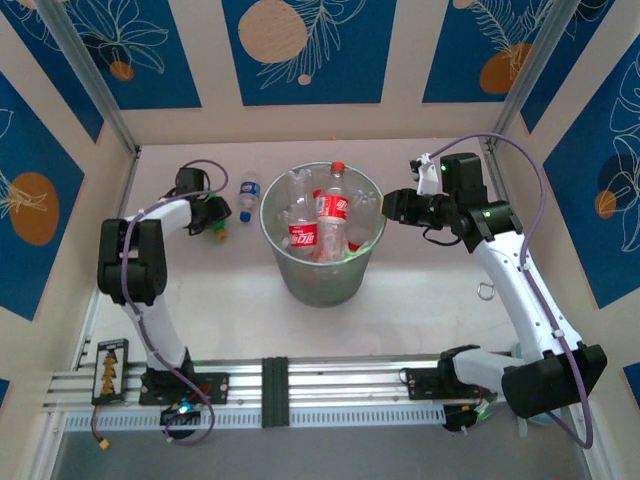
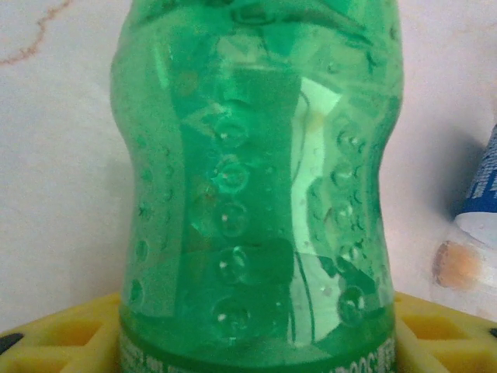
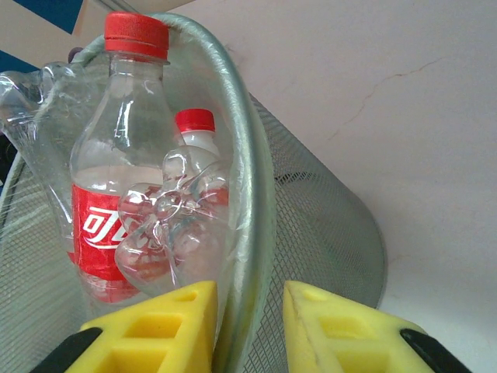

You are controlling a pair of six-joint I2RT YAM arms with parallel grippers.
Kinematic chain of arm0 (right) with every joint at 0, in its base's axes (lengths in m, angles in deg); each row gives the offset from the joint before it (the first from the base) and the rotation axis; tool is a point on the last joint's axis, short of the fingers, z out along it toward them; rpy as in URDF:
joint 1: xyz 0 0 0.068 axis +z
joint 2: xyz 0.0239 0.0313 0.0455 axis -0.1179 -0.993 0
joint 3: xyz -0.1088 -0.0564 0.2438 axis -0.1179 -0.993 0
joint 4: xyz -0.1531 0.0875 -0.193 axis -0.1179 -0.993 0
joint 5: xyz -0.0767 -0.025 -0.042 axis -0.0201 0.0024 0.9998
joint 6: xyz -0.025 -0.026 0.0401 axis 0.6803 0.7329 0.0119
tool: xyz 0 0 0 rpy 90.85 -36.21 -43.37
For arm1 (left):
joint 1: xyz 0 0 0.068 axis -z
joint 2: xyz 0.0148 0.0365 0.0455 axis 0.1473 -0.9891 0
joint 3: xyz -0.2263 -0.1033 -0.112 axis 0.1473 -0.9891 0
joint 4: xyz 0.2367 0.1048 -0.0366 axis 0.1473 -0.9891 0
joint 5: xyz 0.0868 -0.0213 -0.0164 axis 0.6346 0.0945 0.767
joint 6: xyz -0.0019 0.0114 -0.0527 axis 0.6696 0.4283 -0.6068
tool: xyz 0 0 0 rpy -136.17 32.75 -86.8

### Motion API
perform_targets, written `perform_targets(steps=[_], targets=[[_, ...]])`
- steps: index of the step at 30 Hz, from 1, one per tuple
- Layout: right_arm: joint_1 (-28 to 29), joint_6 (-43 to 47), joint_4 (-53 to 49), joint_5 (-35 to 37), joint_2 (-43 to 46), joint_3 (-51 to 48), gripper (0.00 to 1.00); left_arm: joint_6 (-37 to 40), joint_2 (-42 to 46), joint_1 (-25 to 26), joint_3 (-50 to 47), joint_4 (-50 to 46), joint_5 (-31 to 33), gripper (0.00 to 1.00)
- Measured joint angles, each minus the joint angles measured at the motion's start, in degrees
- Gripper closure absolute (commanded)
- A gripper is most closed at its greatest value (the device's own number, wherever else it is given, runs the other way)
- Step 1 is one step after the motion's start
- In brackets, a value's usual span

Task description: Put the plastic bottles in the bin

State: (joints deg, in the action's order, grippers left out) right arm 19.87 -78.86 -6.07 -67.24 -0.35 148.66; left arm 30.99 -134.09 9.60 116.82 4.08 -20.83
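Left gripper (image 1: 218, 222) hangs low; right gripper (image 1: 384, 205) reaches inward, jaws nearly closed.

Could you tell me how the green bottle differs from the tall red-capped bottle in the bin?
The green bottle is tinted green throughout; the red-capped bottle is clear with a red label. The green bottle is on the table, the red-capped bottle stands in the bin. Both are plastic.

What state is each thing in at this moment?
Silver wire-mesh bin: upright, holding bottles.
Red-labelled clear plastic bottles: capped, standing in the bin.
Blue-labelled clear plastic bottle: lying on the table, outside the bin.
Green plastic bottle: outside the bin, between yellow fingers.
Left tool: around the green bottle; grip unclear.
Right tool: shut on the bin's rim.
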Motion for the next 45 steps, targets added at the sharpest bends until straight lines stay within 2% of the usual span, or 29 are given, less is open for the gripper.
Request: perform_targets(steps=[6,12,17,19,21,27,32,36,39,43,45], targets=[[0.0,0.0,0.0,0.0,0.0,0.0,0.71,0.5,7.2,0.2,0.0,-2.6,-0.3,0.46],[0.3,0.0,0.1,0.0,-0.3,0.0,0.71,2.6,23.1,3.3,1.1,-8.3,-1.4,0.56],[0.5,0.0,-0.2,0.4,-1.0,0.5,0.71,3.1,36.5,13.7,7.5,-13.8,-1.5,0.61],[0.6,0.0,-0.3,0.6,-1.5,0.9,0.71,1.4,40.7,18.9,10.0,-14.7,-1.7,0.66],[0.9,0.0,-0.3,0.9,-1.6,0.9,0.71,-1.1,43.3,23.0,11.5,-15.1,-1.9,0.67],[1.5,0.0,-0.2,1.4,-1.6,0.9,0.71,-5.9,41.3,35.1,15.3,-19.1,0.1,0.66],[2.2,0.0,-0.3,2.3,-1.6,0.9,0.71,-8.0,37.7,40.3,12.2,-22.1,3.1,0.65],[2.3,0.0,-0.3,2.5,-1.6,0.9,0.71,-10.3,37.9,41.9,8.7,-21.2,5.4,0.54],[2.6,0.0,-0.3,2.6,-1.6,0.9,0.71,-11.0,38.2,42.6,7.4,-19.6,6.8,0.48],[2.6,0.0,-0.5,2.6,-2.1,1.4,0.71,-10.5,38.2,43.6,7.3,-19.3,8.1,0.26],[2.7,0.2,-0.7,2.9,-2.6,1.9,0.71,-9.9,38.4,43.8,7.3,-18.5,8.3,0.18]])
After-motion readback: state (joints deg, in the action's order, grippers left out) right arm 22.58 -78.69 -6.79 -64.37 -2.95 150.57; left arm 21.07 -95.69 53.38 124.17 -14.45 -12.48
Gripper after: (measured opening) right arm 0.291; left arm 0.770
